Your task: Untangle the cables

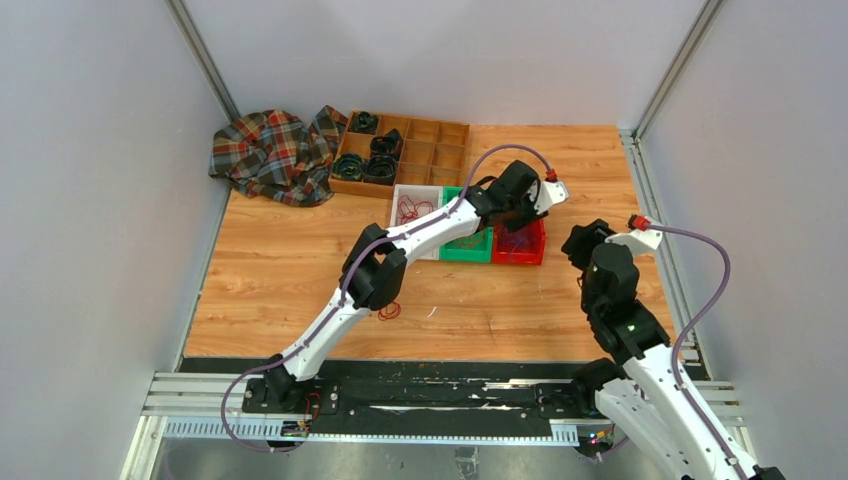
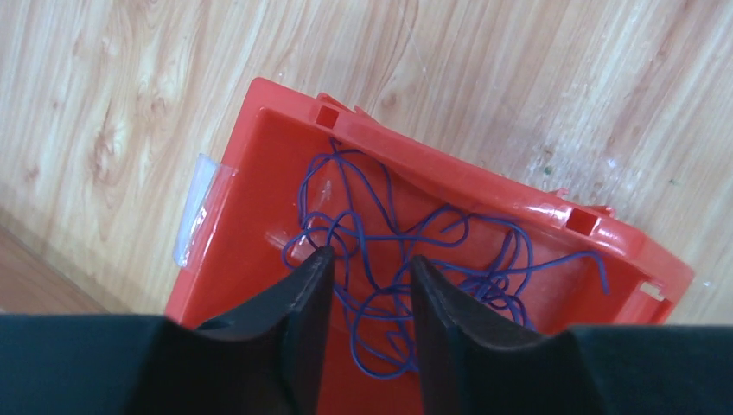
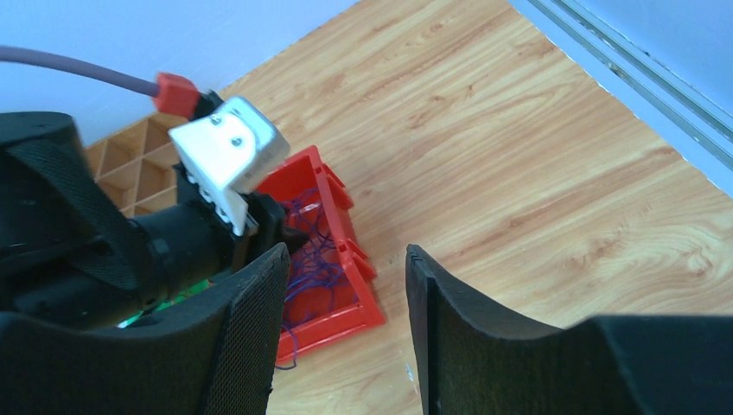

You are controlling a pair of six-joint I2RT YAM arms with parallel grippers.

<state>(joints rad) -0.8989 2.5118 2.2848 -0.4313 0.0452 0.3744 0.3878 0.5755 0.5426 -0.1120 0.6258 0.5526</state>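
Note:
A loose heap of purple-blue cables (image 2: 406, 251) lies in the red bin (image 2: 484, 177), and the same cables (image 3: 311, 259) show in the right wrist view. One strand hangs over the red bin's (image 3: 346, 322) near rim. My left gripper (image 2: 370, 259) hovers just above the heap, open, with strands lying under the gap and nothing gripped. Over the red bin (image 1: 530, 256) in the top view is the left gripper (image 1: 522, 216). My right gripper (image 3: 346, 252) is open and empty over bare wood to the bin's right. Red cables (image 1: 412, 208) lie in a white bin (image 1: 400, 190). A small red cable (image 1: 389, 311) lies on the table.
A green bin (image 1: 462, 252) sits between the white and red bins. Behind them is a wooden divider tray (image 1: 440, 150) holding black coils (image 1: 365, 165). A plaid cloth (image 1: 270, 152) lies at the back left. Walls close in on both sides, and a metal rail (image 1: 650, 200) runs along the right edge.

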